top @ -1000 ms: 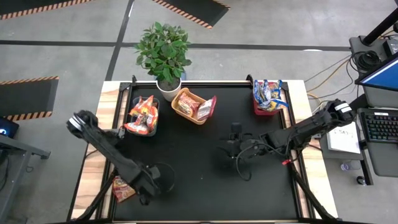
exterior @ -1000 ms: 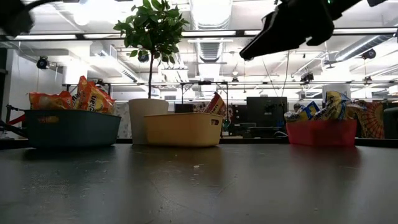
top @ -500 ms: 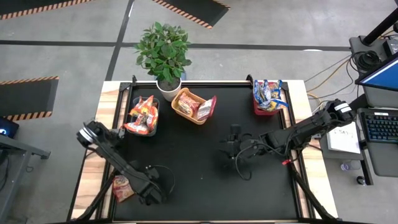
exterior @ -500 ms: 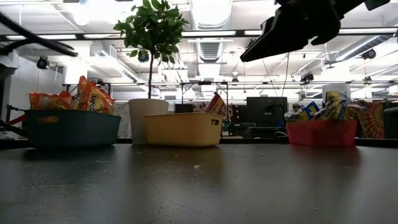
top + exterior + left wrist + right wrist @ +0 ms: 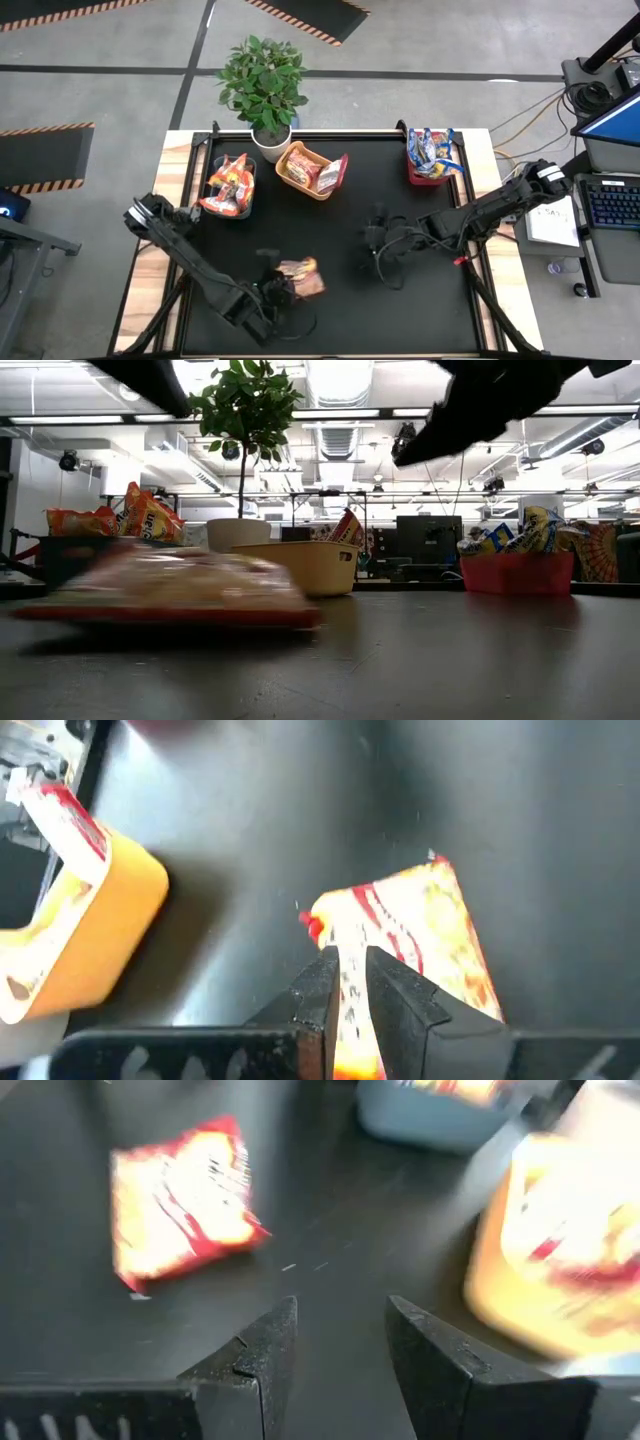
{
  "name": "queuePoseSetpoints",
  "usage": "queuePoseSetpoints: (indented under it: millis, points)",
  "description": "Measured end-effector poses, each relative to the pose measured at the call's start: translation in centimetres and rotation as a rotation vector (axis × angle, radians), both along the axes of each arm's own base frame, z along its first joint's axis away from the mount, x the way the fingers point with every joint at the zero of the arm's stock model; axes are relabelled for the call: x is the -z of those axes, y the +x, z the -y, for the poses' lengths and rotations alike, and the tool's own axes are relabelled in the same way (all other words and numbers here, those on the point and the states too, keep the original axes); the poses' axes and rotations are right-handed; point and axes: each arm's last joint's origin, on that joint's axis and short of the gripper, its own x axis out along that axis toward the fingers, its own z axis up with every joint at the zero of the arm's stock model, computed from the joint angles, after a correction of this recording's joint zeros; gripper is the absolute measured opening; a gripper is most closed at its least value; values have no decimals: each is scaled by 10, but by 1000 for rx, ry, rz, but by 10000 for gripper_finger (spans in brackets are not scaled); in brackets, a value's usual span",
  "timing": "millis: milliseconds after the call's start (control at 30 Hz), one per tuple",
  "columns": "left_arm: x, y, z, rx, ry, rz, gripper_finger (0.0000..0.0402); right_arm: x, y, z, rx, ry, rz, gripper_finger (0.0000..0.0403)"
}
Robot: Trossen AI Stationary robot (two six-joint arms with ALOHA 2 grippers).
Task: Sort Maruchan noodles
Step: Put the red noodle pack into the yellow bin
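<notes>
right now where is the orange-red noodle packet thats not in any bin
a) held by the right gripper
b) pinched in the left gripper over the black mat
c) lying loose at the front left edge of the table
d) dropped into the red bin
b: the left wrist view shows the left gripper shut on the noodle packet, while the right gripper hangs open and empty.

Both arms are dark — matte black links with rounded joint housings, and each has a pale grey-white cap at the joint farthest from its tool. The left tool [image 5: 347, 982] ends in two flat, angular black fingers [image 5: 398, 995] with squared edges. The right tool [image 5: 340, 1342] has matching black fingers [image 5: 262, 1355], chunkier at the base. Thin black cables loop loosely just behind the right tool.
</notes>
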Motion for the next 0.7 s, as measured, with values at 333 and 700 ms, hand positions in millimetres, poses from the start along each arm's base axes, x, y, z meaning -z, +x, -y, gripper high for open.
queuePoseSetpoints:
  millis: [333, 700]
  points:
    - [38, 0, 1, 52, -99, 10, 37, 7, -3, -5, 207, 668, -83, 144]
    - [82, -6, -4, 110, -251, 62, 37, 35, 18, -8, 341, 808, -104, 187]
